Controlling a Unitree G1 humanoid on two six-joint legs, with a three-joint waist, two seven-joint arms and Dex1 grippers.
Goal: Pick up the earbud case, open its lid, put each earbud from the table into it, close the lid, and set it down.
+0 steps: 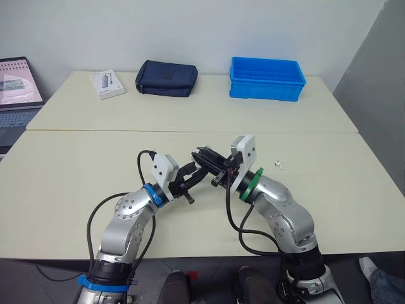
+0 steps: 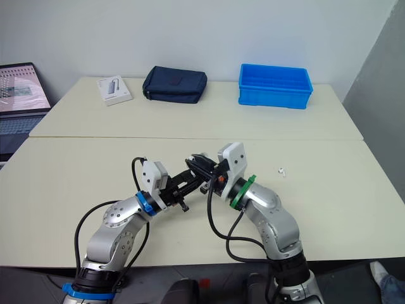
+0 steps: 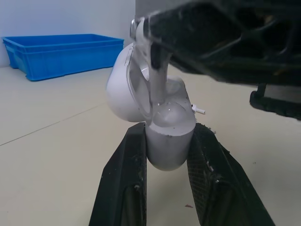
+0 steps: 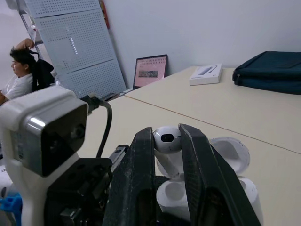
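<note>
Insertion of the first earbud is judged to be the step in hand. The case point(image 3: 167, 153) is held above the near middle of the surface point(image 1: 95, 164), clamped at its lower body between the two fingers of the left claw point(image 3: 168, 128). The case is held upright, mouth up, with the lid point(image 3: 120, 94) swung fully open on its hinge.

The right claw point(image 4: 166, 132) is clenched on an earbud point(image 4: 164, 141), gripped by its head. The stem hangs down towards the case.

Governing relation: the case lies directly beneath the right claw, and the long axis of the stem is set nearly in line with the well in the case mouth. The stem tip is seen at the mouth. Whether it has entered the well cannot be told. A short, straight travel along the stem axis is judged to be required. Any tilt is likely to catch the stem on the rim or on the open lid.

The second earbud point(image 1: 279, 163) lies on the surface to the right of both claws, apart from them and nearer the right arm. It is expected to be collected by the right claw once the first is seated. The lid is not yet to be closed.
</note>
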